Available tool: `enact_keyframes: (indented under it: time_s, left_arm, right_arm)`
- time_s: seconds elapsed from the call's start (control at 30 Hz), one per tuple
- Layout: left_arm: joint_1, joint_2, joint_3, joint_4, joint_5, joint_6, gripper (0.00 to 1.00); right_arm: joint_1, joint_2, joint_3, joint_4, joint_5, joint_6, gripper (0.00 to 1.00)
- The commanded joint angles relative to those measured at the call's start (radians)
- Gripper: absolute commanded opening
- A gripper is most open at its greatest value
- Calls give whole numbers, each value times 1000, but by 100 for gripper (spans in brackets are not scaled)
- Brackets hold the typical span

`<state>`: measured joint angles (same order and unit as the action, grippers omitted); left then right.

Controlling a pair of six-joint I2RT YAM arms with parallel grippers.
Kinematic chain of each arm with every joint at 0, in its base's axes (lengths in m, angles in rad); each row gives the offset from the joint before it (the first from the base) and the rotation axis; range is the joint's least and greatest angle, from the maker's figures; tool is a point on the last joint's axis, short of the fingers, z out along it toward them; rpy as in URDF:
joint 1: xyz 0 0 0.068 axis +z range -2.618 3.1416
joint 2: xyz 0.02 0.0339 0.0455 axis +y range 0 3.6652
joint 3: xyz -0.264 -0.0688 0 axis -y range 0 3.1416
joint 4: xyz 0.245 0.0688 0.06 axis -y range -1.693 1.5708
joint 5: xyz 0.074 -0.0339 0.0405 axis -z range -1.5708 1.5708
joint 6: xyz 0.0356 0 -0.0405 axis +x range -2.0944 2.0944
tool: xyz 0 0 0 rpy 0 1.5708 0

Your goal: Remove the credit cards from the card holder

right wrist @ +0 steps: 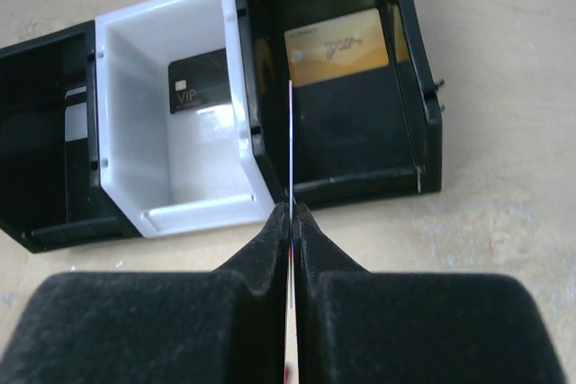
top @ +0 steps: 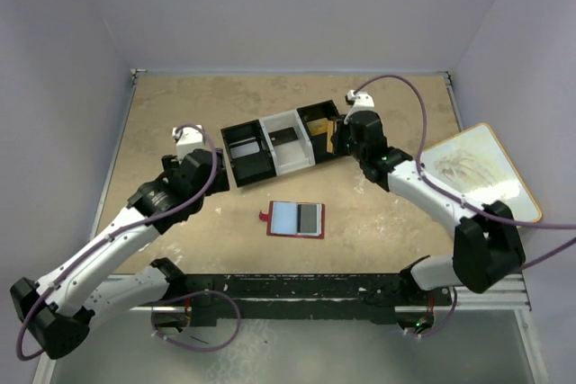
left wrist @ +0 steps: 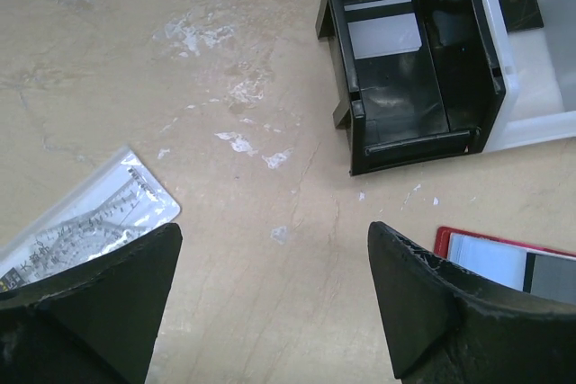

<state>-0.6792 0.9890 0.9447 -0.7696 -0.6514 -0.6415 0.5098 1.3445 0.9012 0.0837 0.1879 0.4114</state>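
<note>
While my right claw [right wrist: 290,220] is clenched on a credit card [right wrist: 291,132] held edge-on near the tray [right wrist: 245,87] divider, releasing could snag it there. My left claw [left wrist: 270,299] hangs released, and the card holder [top: 294,219] lies open on the desk [top: 387,218].

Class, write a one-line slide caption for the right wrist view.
Right gripper shut on a thin card held edge-on by a three-compartment tray holding a gold card and a black VIP card.
</note>
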Motion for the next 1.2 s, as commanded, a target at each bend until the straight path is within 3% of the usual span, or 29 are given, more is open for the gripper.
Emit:
enact_keyframes:
  time_s: [0.0, 0.4, 0.53, 1.17]
  left_arm:
    - [0, -93, -55, 62, -14, 46, 82]
    - [0, -26, -38, 44, -73, 57, 82]
    - [1, -38, -41, 47, -81, 56, 82]
    - [1, -58, -43, 48, -85, 67, 81]
  right_arm:
    - [-4, 85, 125, 4, -26, -66, 0]
    - [-4, 336, 297, -57, 70, -143, 0]
    - [-4, 381, 336, -82, 31, -151, 0]
    - [-1, 340, 240, -68, -187, -114, 0]
